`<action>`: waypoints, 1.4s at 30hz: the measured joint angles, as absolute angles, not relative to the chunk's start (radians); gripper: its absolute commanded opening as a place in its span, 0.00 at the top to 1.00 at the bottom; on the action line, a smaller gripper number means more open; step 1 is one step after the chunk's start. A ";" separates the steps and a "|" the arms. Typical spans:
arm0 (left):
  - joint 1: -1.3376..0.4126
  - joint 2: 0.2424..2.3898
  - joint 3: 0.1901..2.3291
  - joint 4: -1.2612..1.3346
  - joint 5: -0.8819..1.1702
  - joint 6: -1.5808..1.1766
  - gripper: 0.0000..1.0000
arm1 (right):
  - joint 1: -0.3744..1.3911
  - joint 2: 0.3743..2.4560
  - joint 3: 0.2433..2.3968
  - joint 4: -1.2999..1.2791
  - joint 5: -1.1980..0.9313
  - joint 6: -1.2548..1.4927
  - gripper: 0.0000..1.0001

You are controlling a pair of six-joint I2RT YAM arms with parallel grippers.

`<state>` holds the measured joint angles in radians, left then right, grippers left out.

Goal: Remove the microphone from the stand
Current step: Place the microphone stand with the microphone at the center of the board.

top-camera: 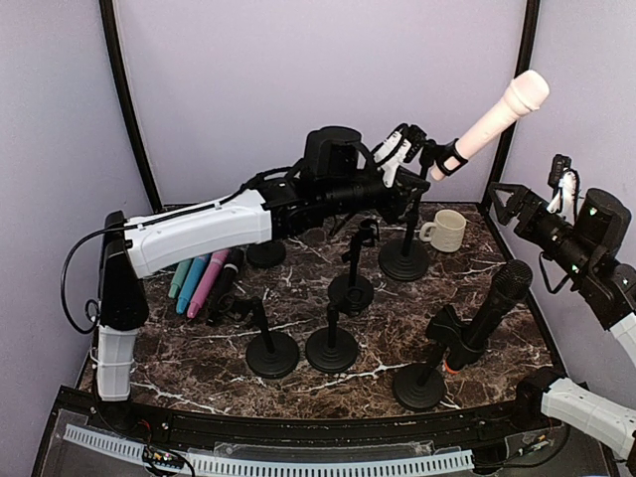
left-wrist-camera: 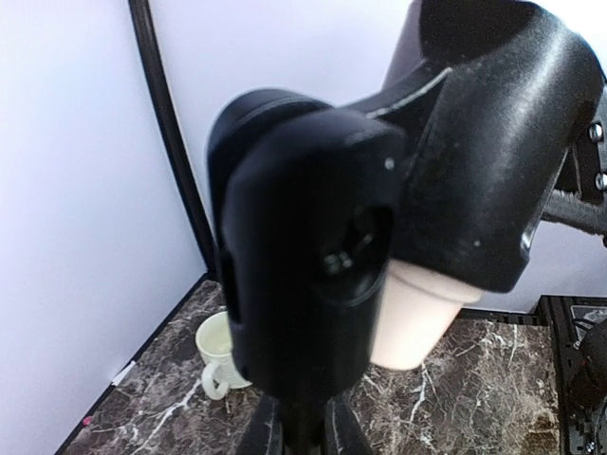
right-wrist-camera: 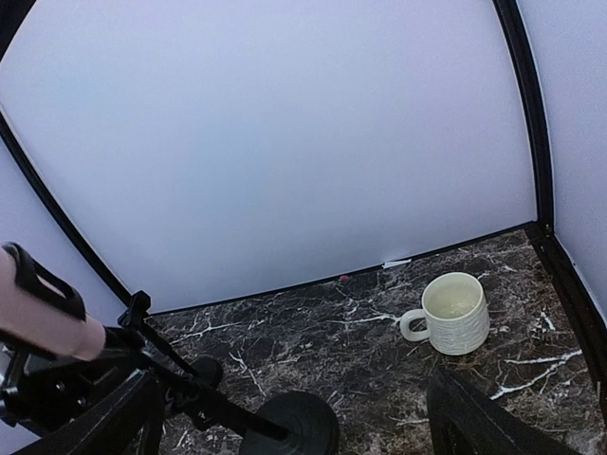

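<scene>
Here, the pale peach plastic microphone (top-camera: 492,117) is sitting tilted in the clip (top-camera: 447,159) of the rear black round-based stand (top-camera: 405,256); the left gripper (top-camera: 409,149), closed on the stand just below that clip, is moving the stand, while the right gripper (top-camera: 505,204) is waiting spread wide near the stand

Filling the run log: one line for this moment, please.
left gripper: shut on stand, below clip | right gripper: open, apart | cream microphone: clipped in stand
</scene>
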<state>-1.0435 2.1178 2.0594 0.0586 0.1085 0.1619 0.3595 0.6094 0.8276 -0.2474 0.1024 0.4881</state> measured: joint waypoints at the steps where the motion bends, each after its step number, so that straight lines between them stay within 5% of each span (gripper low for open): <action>1: -1.034 2.093 2.052 0.050 0.097 0.162 1.00 | 0.360 0.609 0.828 -0.247 0.102 0.488 0.02; 25: -0.892 1.685 1.916 -0.083 0.112 0.074 1.00 | 0.360 0.638 0.836 -0.247 0.091 0.484 0.02; 42: -0.692 1.386 1.363 -0.113 0.070 0.033 1.00 | 0.360 0.798 0.964 -0.234 -0.165 0.371 0.02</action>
